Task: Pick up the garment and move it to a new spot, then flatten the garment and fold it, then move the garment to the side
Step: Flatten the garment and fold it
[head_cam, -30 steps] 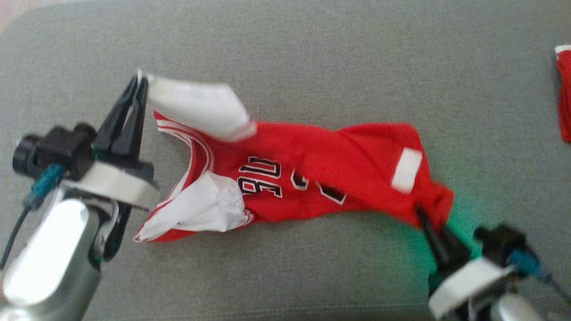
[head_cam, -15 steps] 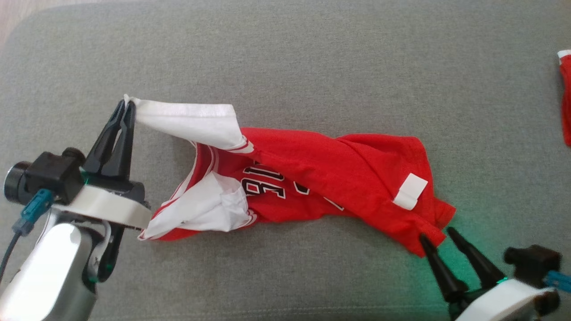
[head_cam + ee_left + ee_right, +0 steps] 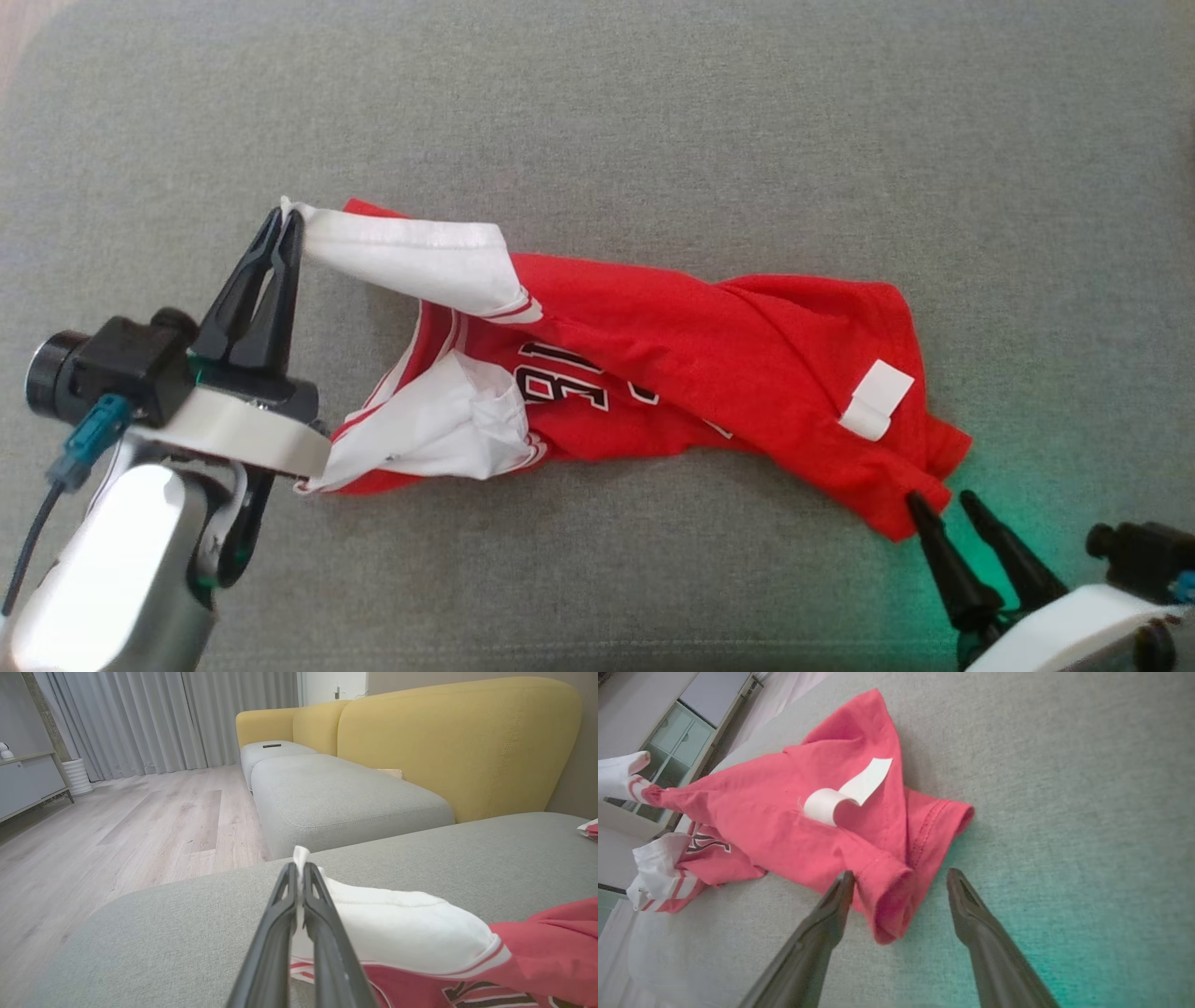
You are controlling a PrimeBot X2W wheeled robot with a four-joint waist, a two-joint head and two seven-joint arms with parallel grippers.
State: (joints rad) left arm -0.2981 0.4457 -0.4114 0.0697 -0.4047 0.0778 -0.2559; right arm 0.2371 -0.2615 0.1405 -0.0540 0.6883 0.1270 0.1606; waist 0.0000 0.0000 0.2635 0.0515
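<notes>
Black-fingered right end effector (image 3: 940, 501) sat nearest, down at the lower right of the head view, spread wide open with nothing clamped. On its wrist cam the red hem corner (image 3: 889, 905) poked in between the two fingers, one of them right up against the cloth, but nothing was pinched. Over on the other side, the left end effector (image 3: 285, 219) was squeezed shut on the tip of a white sleeve (image 3: 411, 261), holding that bit up off the grey cushion (image 3: 653, 112). The rest of the garment (image 3: 709, 355) lay strung out across the cushion between the two arms, twisted and bunched, lettering side up, with the second white sleeve (image 3: 439, 434) crumpled near the left wrist. A white label (image 3: 878, 399) curled up close to the hem. My guess on handling: thin, light, floppy knit with zero stiffness, so it would sag and fold over itself wherever it wasn't supported, and a single pinch point would just drag it into a rope. I'd take it by the corners, a sleeve or shoulder edge on one side and the hem corner on the other, and ease them apart to flatten it. Further back on the left wrist cam there was a yellow sofa back (image 3: 458, 742), pale wood floor (image 3: 140, 812) and grey curtains (image 3: 163, 718).
</notes>
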